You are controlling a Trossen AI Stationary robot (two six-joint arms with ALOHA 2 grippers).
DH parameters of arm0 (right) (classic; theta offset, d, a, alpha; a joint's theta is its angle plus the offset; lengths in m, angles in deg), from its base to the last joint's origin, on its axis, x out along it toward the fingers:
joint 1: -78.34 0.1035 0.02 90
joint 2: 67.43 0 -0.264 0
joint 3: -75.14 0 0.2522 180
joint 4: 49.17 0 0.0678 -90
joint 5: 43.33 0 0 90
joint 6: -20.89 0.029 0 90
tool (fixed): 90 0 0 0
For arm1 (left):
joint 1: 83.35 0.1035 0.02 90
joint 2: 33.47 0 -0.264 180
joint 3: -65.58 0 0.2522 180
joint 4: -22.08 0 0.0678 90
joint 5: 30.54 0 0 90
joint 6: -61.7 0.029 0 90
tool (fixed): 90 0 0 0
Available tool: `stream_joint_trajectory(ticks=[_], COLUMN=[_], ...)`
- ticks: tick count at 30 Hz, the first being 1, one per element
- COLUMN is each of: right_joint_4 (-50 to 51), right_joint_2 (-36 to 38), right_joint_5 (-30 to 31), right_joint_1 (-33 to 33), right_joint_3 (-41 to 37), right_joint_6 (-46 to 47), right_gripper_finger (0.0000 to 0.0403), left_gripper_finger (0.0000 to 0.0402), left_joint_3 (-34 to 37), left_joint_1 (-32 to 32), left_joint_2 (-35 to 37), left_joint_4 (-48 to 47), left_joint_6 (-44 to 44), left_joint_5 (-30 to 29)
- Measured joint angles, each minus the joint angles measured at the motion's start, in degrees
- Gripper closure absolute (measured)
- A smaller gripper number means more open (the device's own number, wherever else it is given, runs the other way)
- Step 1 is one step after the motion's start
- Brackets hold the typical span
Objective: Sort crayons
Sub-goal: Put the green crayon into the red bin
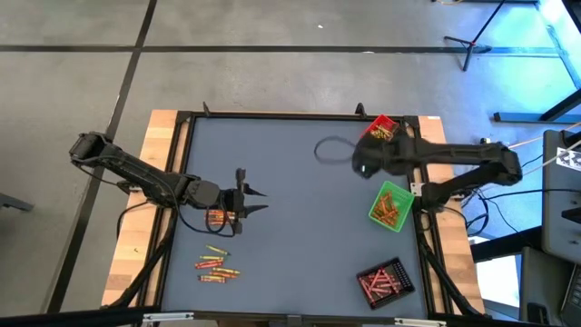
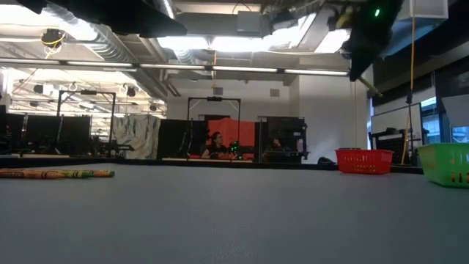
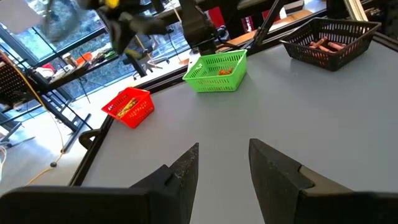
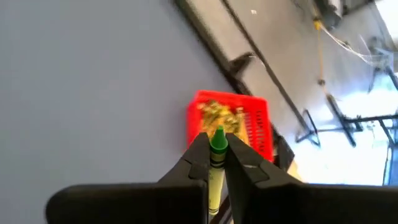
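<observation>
My right gripper (image 4: 217,144) hangs above the table's far right part, shut on a green crayon (image 4: 216,163), near the red tray (image 4: 231,122). In the high view it is a dark blur (image 1: 361,166) between the red tray (image 1: 382,129) and the green tray (image 1: 392,206). My left gripper (image 3: 224,163) stands open over the table's left side with nothing between its fingers. Several loose crayons (image 1: 217,264) lie flat on the table near the front left. My right gripper pinches the green crayon between its two fingers, which lie along it. The crayon's pointed tip (image 4: 217,133) sticks out just past the fingertips, and its wrapped body (image 4: 214,180) runs back between them. The fingers slant downward. The crayon is lifted clear of the table.
A black tray (image 1: 385,282) with reddish crayons stands at the front right. The green tray and the red tray both hold crayons. A dark cable loop (image 1: 331,150) sticks out from my right arm's wrist. The table's metal frame (image 1: 300,115) runs along its far edge.
</observation>
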Motion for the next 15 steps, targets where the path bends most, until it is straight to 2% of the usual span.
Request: stream_joint_trajectory(ticks=[6, 10, 15], right_joint_4=[-15.69, -27.58, -40.31], right_joint_2=[2.59, 2.11, 0.39], right_joint_5=[-1.69, -6.35, -13.28], right_joint_1=[-16.41, -25.39, -33.49], right_joint_3=[-7.98, -13.81, -19.88], right_joint_6=[-13.12, -21.4, -26.58], right_gripper_finger=[0.0382, 0.0382, 0.0382], left_gripper_finger=[0.0277, 0.0277, 0.0277], left_joint_3=[0.0, 0.02, 0.02], left_joint_1=[0.0, 0.0, 0.0], left_joint_2=[0.0, 0.0, 0.0], left_joint_4=[-0.11, -0.13, -0.15], left_joint_6=[0.0, 0.02, 0.02], left_joint_5=[0.0, 0.0, 0.0])
